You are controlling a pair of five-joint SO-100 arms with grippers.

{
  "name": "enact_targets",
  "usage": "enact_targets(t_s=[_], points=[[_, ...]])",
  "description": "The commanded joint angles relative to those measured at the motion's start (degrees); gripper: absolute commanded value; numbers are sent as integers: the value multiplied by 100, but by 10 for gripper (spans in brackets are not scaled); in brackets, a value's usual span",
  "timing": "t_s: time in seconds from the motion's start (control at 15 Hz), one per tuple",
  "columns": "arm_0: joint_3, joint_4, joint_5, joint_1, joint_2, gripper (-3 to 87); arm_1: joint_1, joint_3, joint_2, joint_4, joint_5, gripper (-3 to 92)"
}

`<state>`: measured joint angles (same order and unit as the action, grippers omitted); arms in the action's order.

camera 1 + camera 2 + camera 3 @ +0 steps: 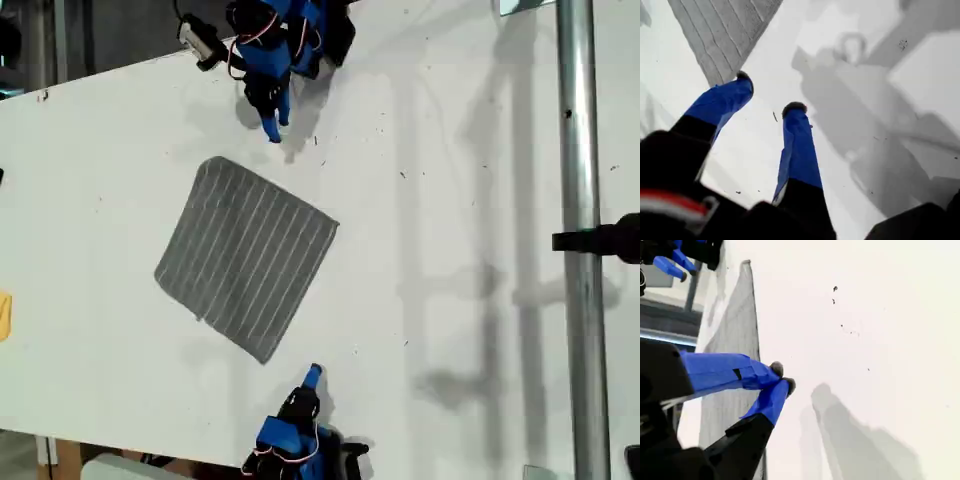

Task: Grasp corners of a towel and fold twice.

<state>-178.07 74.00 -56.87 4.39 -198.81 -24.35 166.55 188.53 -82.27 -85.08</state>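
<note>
Seen from above on a plain white surface.

At the exterior view's far left edge, a sliver of something yellow, too cropped to identify.

Just left of centre, the grey, soft cloth towel with thin pale stripes. Spread flat, turned like a diamond, one layer by the look of it, so probably no fold made yet. Likely set at this angle so that opposite corners point toward the two arms.

Above the towel in the exterior view, my first hand, blue-fingered with dark tips. Spread apart and holding nothing, as the first wrist view confirms. Hovering near the towel's top corner, probably readied to come down and pinch it. In the first wrist view, one fingertip just beside a towel corner; contact impossible to judge.

Below the towel in the exterior view, my second hand, also blue. Fingers pressed together on nothing in the second wrist view. Moving near the bottom corner but clear of the cloth; would need to spread before any grasp.

Toward the exterior view's right, a shiny metal pole running top to bottom, with a black clamp on it, throwing long grey shadows across the surface.

No brand, label or readable writing anywhere.
</note>
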Motion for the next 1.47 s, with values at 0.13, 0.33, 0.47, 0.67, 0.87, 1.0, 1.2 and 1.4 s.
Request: enact_targets(t_s=[0.13,0.33,0.47,0.67,0.87,1.0,1.2,1.4], points=[[-70,-9,-3085,1898,-35,-26,870,-97,9,729,1960,-2],[-70,-9,-3067,1898,-35,-26,817,-97,9,694,1960,-2],[-70,-9,-3067,1890,-35,-26,791,-97,9,686,1960,-2],[-70,-9,-3103,1881,-35,-26,773,-105,9,686,1960,-2],[-70,0,-3138,1916,-35,-21,773,-123,9,650,1960,-3],[-44,0,-3164,1863,-35,-26,791,-158,9,624,1837,-3],[721,18,-2953,1740,9,-29,1143,-615,-185,545,1266,-3],[3041,519,-2347,2188,2109,-29,1037,-2118,-2347,958,1512,-3]])
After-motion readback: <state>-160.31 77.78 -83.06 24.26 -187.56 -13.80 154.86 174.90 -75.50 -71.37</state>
